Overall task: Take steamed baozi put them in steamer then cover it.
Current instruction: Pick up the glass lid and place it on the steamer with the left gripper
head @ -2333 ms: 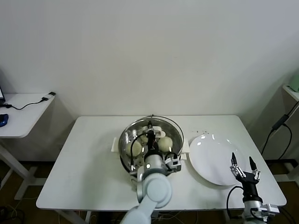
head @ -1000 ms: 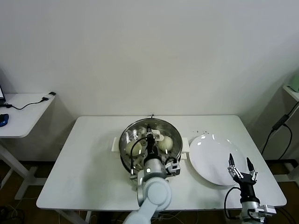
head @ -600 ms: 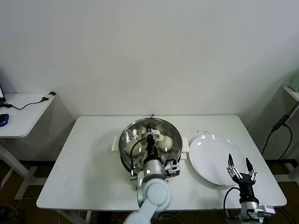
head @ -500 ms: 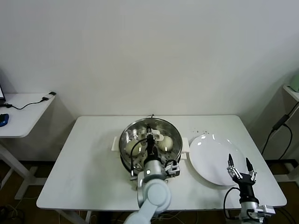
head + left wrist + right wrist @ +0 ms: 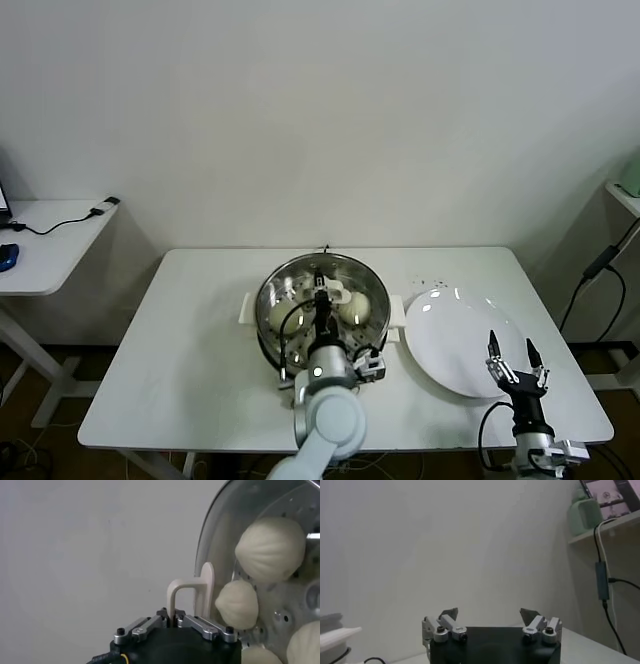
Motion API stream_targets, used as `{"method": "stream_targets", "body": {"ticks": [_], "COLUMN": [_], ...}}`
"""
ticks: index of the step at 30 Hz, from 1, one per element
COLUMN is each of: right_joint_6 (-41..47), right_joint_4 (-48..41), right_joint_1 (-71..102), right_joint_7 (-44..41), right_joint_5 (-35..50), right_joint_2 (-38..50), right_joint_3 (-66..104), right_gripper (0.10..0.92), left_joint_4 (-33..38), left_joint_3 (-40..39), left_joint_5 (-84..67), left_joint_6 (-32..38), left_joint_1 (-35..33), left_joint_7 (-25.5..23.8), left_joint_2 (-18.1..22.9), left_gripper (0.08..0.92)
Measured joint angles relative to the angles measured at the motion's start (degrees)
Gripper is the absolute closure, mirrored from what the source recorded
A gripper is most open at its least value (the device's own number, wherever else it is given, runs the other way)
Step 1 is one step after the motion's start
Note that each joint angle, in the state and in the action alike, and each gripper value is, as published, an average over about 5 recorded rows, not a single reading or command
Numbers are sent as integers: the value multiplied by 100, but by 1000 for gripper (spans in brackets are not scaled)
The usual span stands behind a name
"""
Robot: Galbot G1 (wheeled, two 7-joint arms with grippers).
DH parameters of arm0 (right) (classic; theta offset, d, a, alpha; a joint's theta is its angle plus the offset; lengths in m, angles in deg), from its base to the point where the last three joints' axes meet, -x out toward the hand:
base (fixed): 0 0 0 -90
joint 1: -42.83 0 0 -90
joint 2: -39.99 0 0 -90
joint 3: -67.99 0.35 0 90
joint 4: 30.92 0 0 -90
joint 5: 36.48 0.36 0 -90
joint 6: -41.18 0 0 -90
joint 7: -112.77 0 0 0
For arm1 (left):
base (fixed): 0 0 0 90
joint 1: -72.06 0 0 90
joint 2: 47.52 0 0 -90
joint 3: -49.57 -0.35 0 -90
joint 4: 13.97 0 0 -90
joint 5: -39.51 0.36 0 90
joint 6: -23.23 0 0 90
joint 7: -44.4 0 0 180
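A white bench is seen before a plain pale wall. A flat white plate is laid on the bench's right part. A smaller white side table is placed at the far left, with a black cable across its top. At the right edge, a pale green object is set on a shelf, and a dark cord is hung below it.

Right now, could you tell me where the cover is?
Head view: the cover sits on the steamer at table centre, its handle pinched by the left gripper.
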Motion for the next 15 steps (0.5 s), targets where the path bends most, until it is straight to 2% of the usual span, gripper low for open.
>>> {"method": "stream_targets", "body": {"ticks": [15], "right_joint_6": [-15], "right_joint_4": [-11], "right_joint_1": [-5], "right_joint_7": [-2], "right_joint_5": [0], "right_joint_2": [1], "right_joint_3": [-12], "right_gripper": [203], "left_joint_4": [1], "left_joint_3": [20], "left_joint_5": [126], "left_joint_6": [4], "left_joint_1": [-21], "left_joint_7": [-112], "left_joint_2": [1], "left_gripper": [850]}}
